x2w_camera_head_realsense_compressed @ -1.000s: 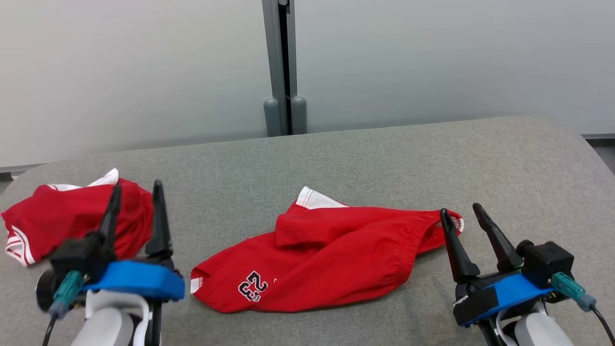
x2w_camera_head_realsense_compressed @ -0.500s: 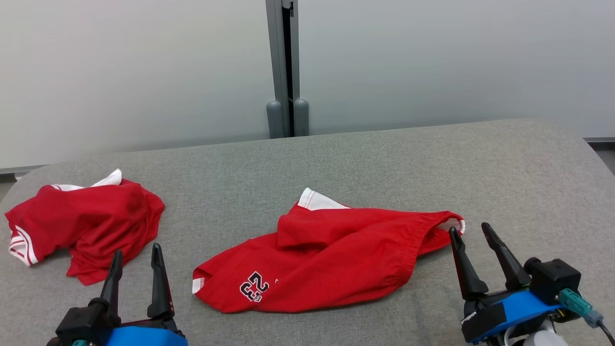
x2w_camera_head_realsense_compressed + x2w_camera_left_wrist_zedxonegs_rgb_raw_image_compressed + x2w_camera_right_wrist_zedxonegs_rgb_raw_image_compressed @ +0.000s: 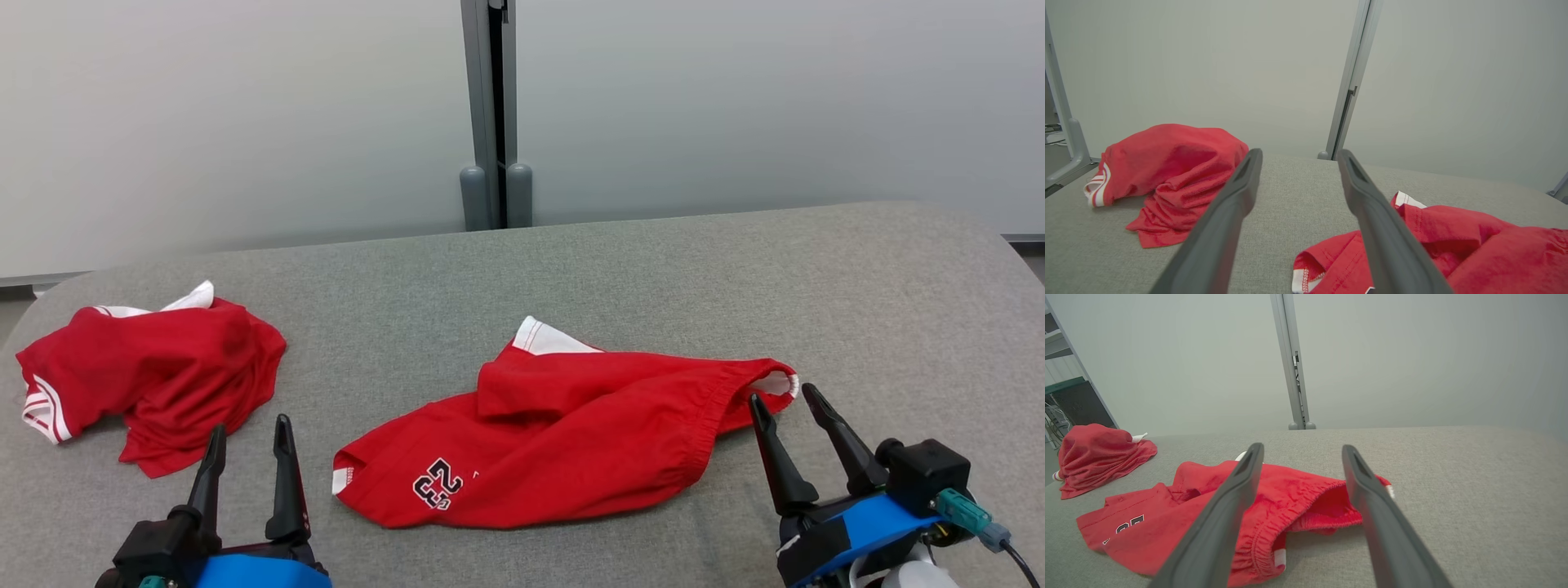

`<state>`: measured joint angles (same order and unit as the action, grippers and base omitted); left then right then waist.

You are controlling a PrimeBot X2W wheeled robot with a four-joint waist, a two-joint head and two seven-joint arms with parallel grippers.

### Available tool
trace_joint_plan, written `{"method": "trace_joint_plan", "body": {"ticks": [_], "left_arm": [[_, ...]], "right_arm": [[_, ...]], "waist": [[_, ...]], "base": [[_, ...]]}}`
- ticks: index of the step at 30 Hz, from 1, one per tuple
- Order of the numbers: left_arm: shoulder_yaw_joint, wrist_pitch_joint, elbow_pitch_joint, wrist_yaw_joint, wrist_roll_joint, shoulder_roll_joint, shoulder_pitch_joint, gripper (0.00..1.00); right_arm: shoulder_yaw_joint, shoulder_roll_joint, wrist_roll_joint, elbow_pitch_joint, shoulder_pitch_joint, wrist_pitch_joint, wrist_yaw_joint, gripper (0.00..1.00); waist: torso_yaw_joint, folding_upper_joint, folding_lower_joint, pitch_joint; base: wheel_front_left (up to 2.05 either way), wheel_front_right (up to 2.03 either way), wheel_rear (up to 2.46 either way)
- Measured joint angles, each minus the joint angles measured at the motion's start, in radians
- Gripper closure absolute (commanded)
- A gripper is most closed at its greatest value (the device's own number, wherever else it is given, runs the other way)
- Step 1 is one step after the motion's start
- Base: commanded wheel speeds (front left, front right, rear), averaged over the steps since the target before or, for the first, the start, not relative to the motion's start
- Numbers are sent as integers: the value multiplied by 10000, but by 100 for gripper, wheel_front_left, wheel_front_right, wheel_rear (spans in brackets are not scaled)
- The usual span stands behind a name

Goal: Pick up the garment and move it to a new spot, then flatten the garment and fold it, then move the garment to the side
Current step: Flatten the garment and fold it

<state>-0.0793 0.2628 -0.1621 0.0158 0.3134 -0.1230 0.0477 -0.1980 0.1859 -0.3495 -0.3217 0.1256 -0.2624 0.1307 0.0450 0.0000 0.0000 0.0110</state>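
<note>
**Both grippers released; numbered garment mid-table**

The numbered garment (image 3: 563, 433), red with a white-edged hem and a dark "23" print, lies rumpled and partly folded over itself around the middle of the grey table (image 3: 653, 269), nearer the near edge than the far one, with its long side running left to right. The crumpled garment (image 3: 155, 376), also red with white trim, lies bunched near the left edge, well apart from the first. The left gripper (image 3: 249, 429) is at the near edge between the two garments, fingers spread and grasping nothing. The right gripper (image 3: 784, 396) is toward the near right corner, fingers spread and empty, tips just beside the elastic waistband end of the numbered garment; contact cannot be determined.
</note>
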Motion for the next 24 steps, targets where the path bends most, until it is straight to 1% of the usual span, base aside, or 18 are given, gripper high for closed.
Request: {"method": "trace_joint_plan", "body": {"ticks": [6, 10, 13, 15, 18, 24], "left_arm": [[224, 2, -163, 299, -253, 240, -75, 0], [376, 2, -313, 439, -337, 322, -98, 0], [397, 2, -399, 520, -426, 395, -135, 0], [439, 2, -437, 541, -466, 443, -164, 0], [481, 0, -483, 570, -512, 502, -243, 0], [598, 0, -614, 662, -596, 575, -338, 0]], "right_arm": [[-339, 211, -221, -314, 95, 0, 0, 0], [-1267, 487, -763, -1137, 145, 113, 0, 0], [-2213, 863, -1478, -1570, 364, 792, 0, 0], [-2648, 1116, -1864, -1764, 532, 1041, 0, 0], [-2903, 1352, -2167, -2184, 872, 1185, 0, 0], [-3680, 1356, -2502, -2922, 1378, 1551, 0, 1]], "waist": [[-237, 0, 0, -5], [-459, 0, 0, 4], [-611, 0, 0, -13], [-704, 0, 0, -37], [-845, 0, 0, -81], [-1113, 0, 0, -160]], "base": [[0, 0, 0], [0, 0, 0], [0, 0, 0], [0, 0, 0], [0, 0, 0], [0, 0, 0]]}}
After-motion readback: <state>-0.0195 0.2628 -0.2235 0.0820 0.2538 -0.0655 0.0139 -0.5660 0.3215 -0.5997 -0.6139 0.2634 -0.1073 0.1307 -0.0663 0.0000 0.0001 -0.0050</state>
